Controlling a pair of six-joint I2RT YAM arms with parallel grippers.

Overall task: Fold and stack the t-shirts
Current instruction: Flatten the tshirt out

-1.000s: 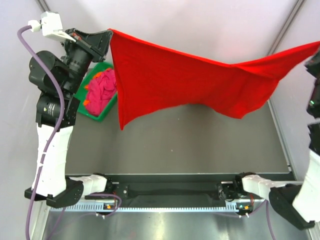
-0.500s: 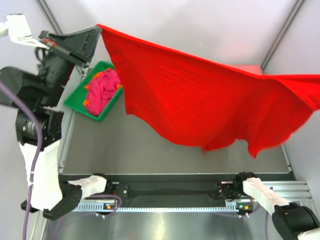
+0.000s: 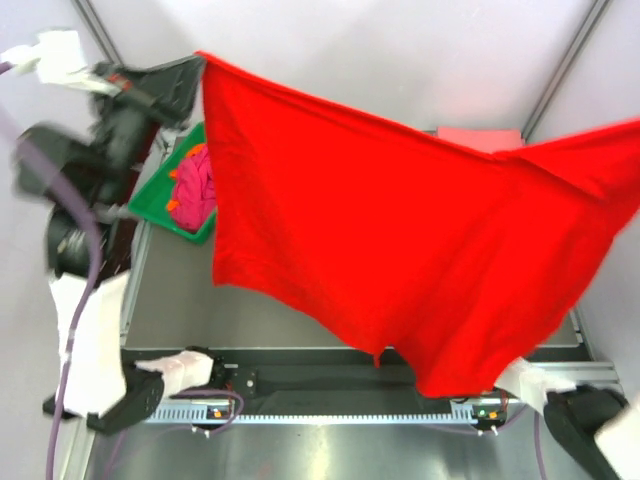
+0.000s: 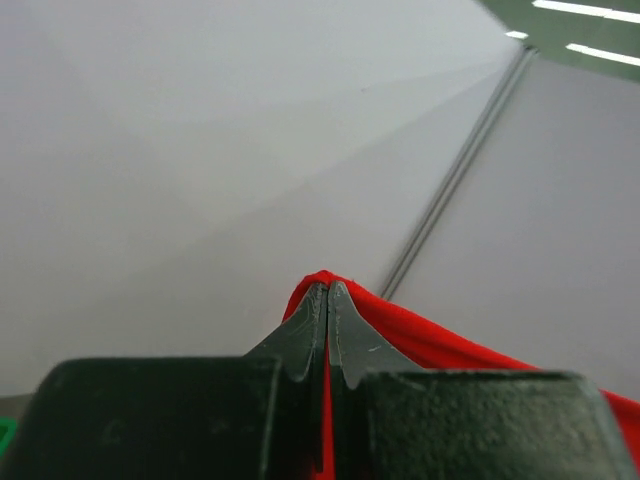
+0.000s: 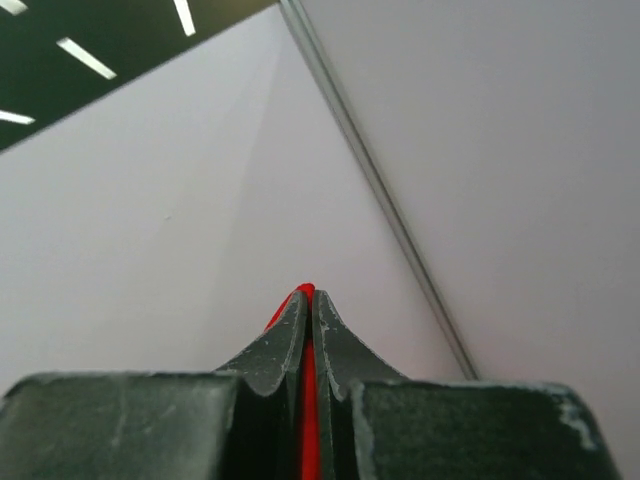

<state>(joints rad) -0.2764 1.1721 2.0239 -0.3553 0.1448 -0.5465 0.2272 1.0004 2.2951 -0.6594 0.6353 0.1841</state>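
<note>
Top external view showed the red t-shirt stretched out in the air between the two arms, well above the grey counter. One upper corner of it was at the tip of the left arm, high at the left, and that arm looked blurred. From there the top edge ran across and slightly down, then rose again to the right border of the picture, where the cloth left the view. The right jaws could not be seen from above; only the base of the right arm showed at the lower right. The shirt hung as a broad sheet, and its lowest point was in front of the rail at the counter's near edge.

A green tray sat at the back left of the counter, partly behind the hanging shirt, with a bundle of magenta and orange t-shirts in it. At the back right a strip of salmon pink cloth showed above the red edge.

From the left wrist, the left jaws were pressed together on a fold of the red fabric, which trailed off to the lower right. From the right wrist, the right jaws were likewise clamped, with a thin line of red between their tips.
</note>
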